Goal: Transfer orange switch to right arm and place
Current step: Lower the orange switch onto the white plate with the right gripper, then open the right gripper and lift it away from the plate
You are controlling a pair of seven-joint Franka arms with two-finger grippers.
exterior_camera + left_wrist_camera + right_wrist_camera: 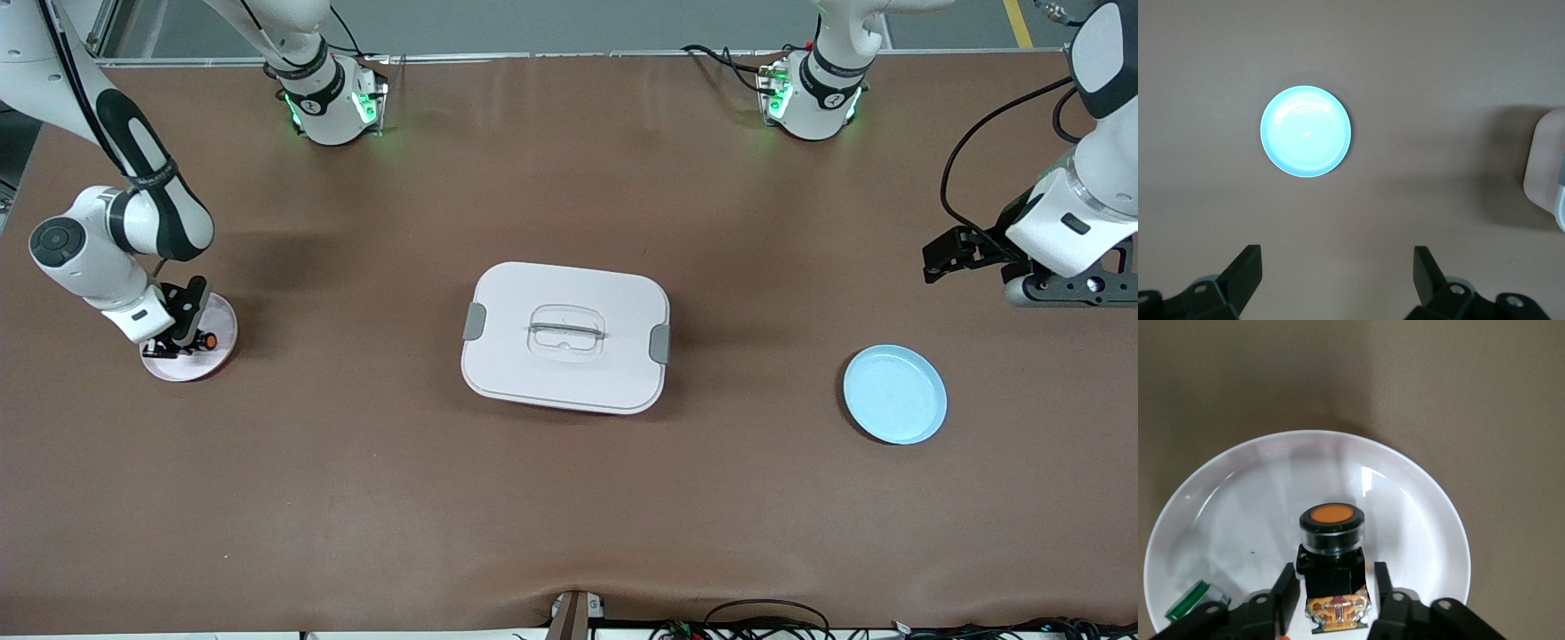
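Note:
The orange switch [1333, 550], black with a round orange cap, rests on the pale round plate [1238, 513] at the right arm's end of the table. My right gripper [1335, 577] is low over the plate and open. Its fingers stand on either side of the switch's black body, and a small gap shows on at least one side. From the front, the switch [207, 340] shows as an orange dot beside the right gripper [180, 342] on the plate [222, 322]. My left gripper [1337, 260] waits wide open and empty above the table at the left arm's end [938, 260].
A light blue plate [894, 394] [1305, 131] lies empty toward the left arm's end. A white lidded box [565, 336] with grey clips sits mid-table, its corner [1546, 167] showing in the left wrist view. A small green-and-clear part [1195, 600] lies on the pale plate.

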